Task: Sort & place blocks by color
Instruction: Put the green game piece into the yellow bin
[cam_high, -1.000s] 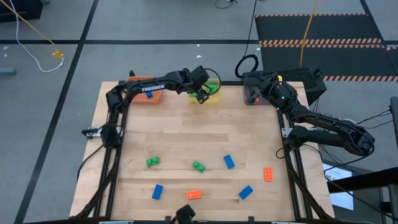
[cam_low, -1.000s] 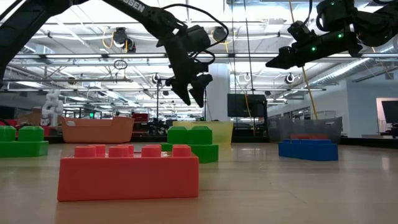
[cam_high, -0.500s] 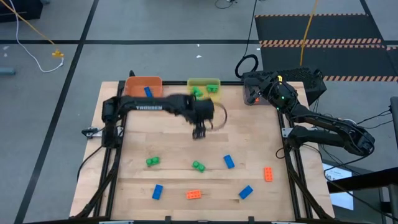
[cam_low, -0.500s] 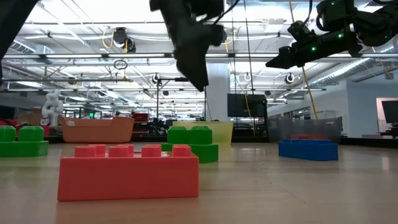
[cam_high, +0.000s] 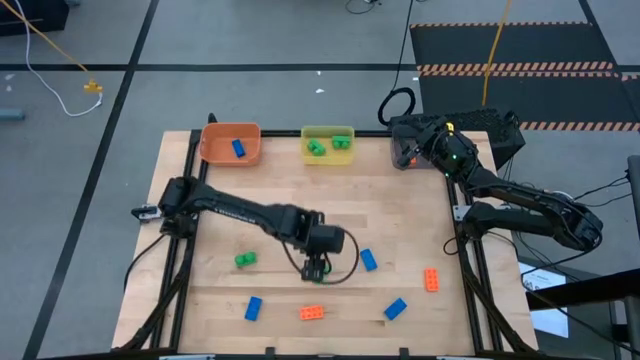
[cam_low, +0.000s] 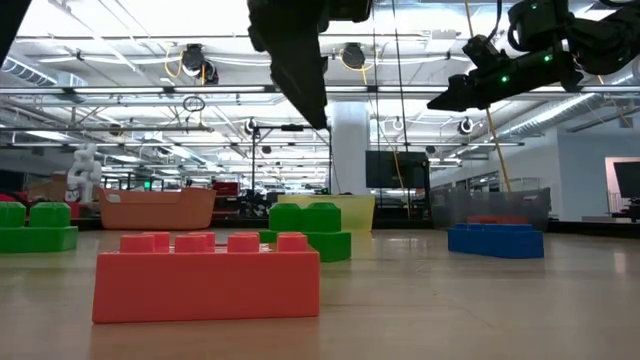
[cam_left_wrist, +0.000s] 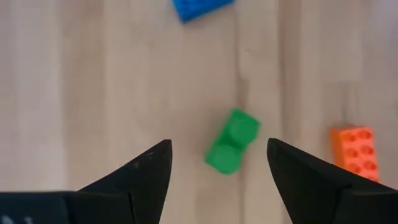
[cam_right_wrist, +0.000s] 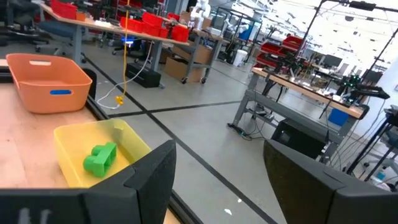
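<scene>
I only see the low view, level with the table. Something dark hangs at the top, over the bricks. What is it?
Observer: That is the left gripper, open, above a green block on the table, not touching it.
Operator: Where would that brick go?
Observer: Probably the yellow bin; from above, two green blocks already lie in it.
Operator: And the other arm?
Observer: The right gripper waits open over the table's far right corner.

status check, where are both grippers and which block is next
Left gripper open, above green block mid-table. Right gripper open, parked over grey bin. Nothing in the way.
</scene>
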